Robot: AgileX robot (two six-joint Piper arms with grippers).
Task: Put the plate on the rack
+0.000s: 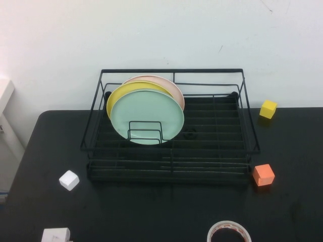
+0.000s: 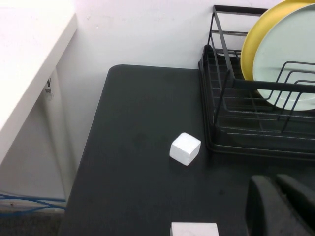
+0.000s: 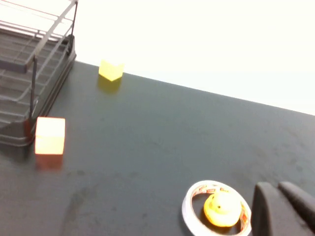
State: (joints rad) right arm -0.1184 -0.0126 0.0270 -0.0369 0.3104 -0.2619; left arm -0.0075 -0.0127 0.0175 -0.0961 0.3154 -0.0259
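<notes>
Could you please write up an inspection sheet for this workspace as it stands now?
Surface: black table, matte, bare between items.
Job's things: mint-green plate stands upright in the small wire holder inside the black wire rack, in front of a yellow plate and a pink plate.
Clutter: two white blocks, orange block, yellow block, tape roll.
Grippers: left tool above the table near the rack's left corner, holding nothing; right tool beside the tape roll, holding nothing.
Cables: blue cables on the floor, left of the table.
Surroundings: white wall, white shelf.
</notes>
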